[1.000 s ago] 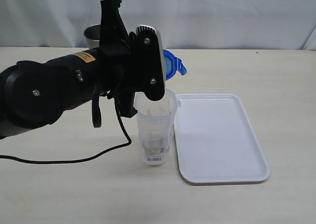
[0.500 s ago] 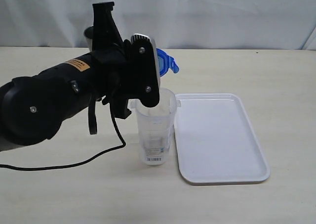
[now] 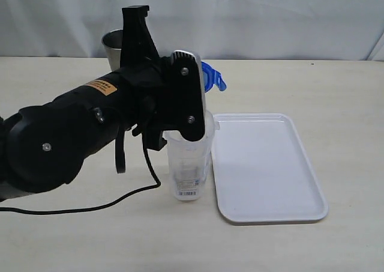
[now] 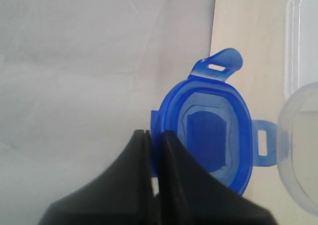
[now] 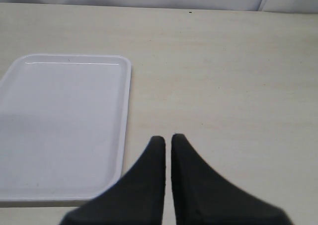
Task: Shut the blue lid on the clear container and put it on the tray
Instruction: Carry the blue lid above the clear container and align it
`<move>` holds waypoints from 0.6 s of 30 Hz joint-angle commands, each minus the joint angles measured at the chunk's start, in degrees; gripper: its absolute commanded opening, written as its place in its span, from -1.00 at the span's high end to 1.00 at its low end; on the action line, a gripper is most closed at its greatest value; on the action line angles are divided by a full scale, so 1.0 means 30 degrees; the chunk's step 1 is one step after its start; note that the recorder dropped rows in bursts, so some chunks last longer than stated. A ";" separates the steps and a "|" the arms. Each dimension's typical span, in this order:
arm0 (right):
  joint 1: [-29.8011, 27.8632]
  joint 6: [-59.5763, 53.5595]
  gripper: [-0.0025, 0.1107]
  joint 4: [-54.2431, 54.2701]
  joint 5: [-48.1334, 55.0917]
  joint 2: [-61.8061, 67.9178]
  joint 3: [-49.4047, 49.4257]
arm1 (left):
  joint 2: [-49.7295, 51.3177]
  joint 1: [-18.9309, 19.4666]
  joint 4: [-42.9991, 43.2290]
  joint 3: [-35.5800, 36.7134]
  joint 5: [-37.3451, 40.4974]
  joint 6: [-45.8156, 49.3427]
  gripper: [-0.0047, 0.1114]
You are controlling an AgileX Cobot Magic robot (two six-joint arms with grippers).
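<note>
Nudged right — glossy blue plastic lid (image 4: 208, 140) pinched by left tool (image 4: 154, 133)

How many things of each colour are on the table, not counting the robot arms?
Blue: 1, the blue lid
Clear: 1, the clear container
White: 1, the tray
Silver: 1, the steel cup
Total: 4

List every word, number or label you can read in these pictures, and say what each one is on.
Nothing is legible.
Orange sticker on the left arm: print too small to read.
Barcode label near the base of the clear container: bars and digits blurred.
Blue lid: no readable text.
</note>
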 commanded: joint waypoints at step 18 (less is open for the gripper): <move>0.0037 -0.0084 0.88 0.0011 -0.0234 0.0053 0.0060 | -0.0175 -0.1073 -0.3488 0.0037 -0.1459 0.2487 0.92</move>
